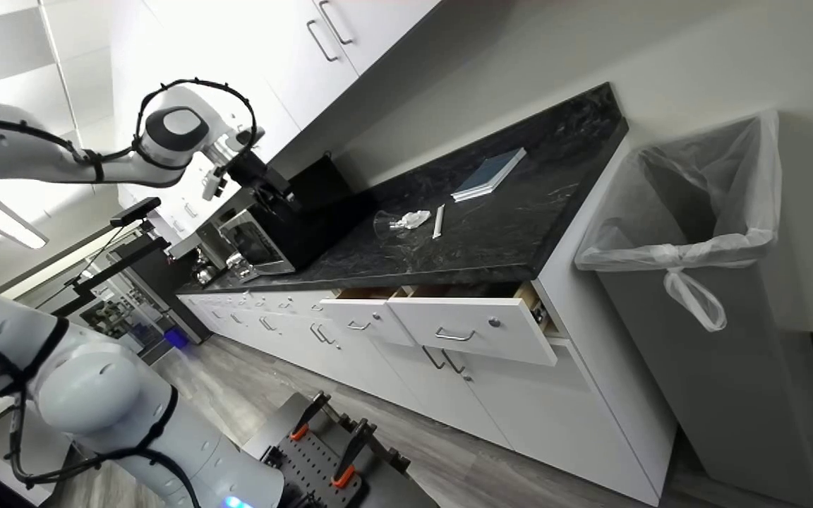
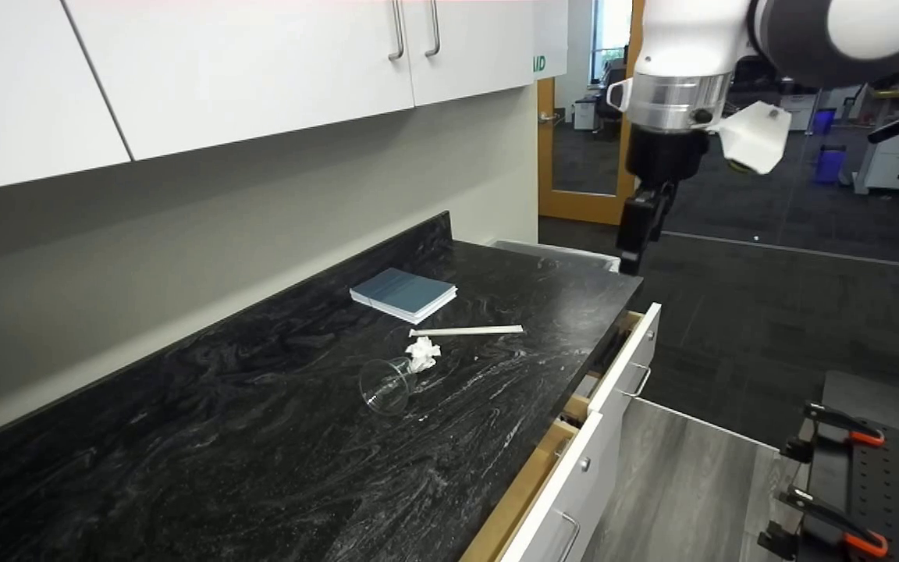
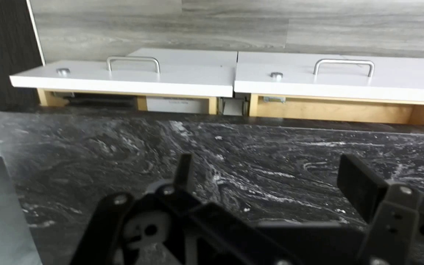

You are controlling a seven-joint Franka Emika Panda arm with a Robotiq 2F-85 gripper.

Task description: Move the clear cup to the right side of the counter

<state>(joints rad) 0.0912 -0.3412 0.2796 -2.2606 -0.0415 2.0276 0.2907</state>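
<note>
The clear cup (image 1: 386, 224) lies on its side on the glossy black counter (image 1: 491, 233). In an exterior view its wide round rim (image 2: 385, 387) shows, and its narrow end points toward a crumpled white paper. My gripper (image 1: 288, 202) is in the air, apart from the cup; it also shows in an exterior view (image 2: 632, 261). In the wrist view the two fingers (image 3: 265, 162) are wide apart with nothing between them, and behind them is the counter's surface (image 3: 87, 158). The cup is out of the wrist view.
Crumpled white paper (image 2: 423, 353) sits beside the cup. A white stick (image 2: 467, 331) and a blue-topped stack (image 2: 404, 293) lie beyond. Two drawers (image 1: 473, 326) are pulled out. A lined bin (image 1: 724, 353) stands at the counter's end. Cabinets (image 2: 262, 70) hang above; a microwave (image 1: 260, 243) is farther along.
</note>
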